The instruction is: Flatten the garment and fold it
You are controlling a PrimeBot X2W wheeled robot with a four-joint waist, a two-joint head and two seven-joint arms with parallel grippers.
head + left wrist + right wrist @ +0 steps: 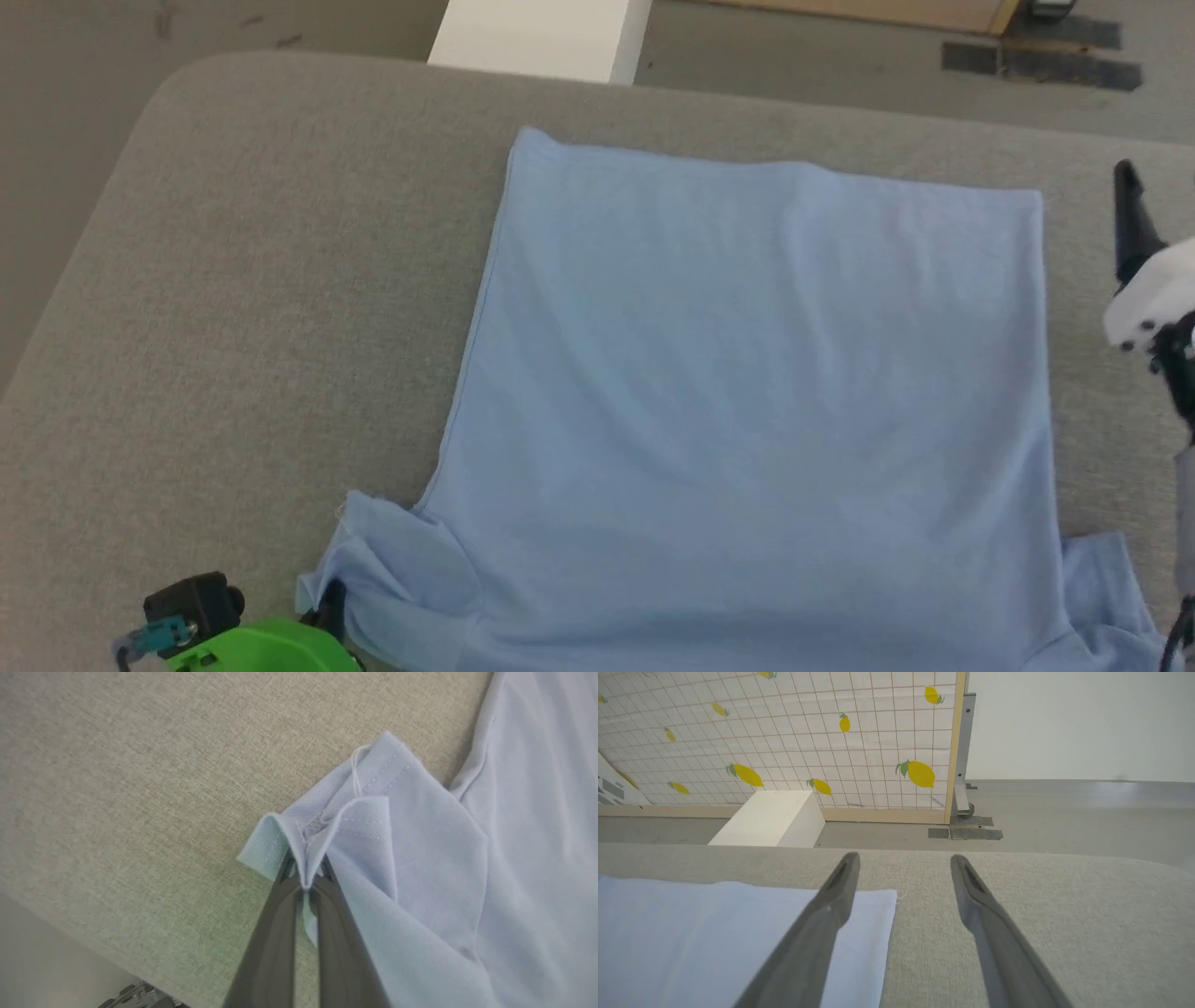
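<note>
Flattening step. Pinching crumpled sleeve (pixel 373 826) of garment (pixel 747 392), spread across grey bench (pixel 280 280), with left gripper (pixel 306 879), fingers clamped on hem. Right gripper (pixel 903 868) fingers wide, empty, above garment's far corner. Next, likely: draw sleeve outward, lay flat before folding.

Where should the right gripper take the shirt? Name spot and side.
Probably the far right corner of the hem, coming from the right of the shirt: it lies free near the open fingers, while the left gripper pinches the left sleeve. The right gripper hangs open.
</note>
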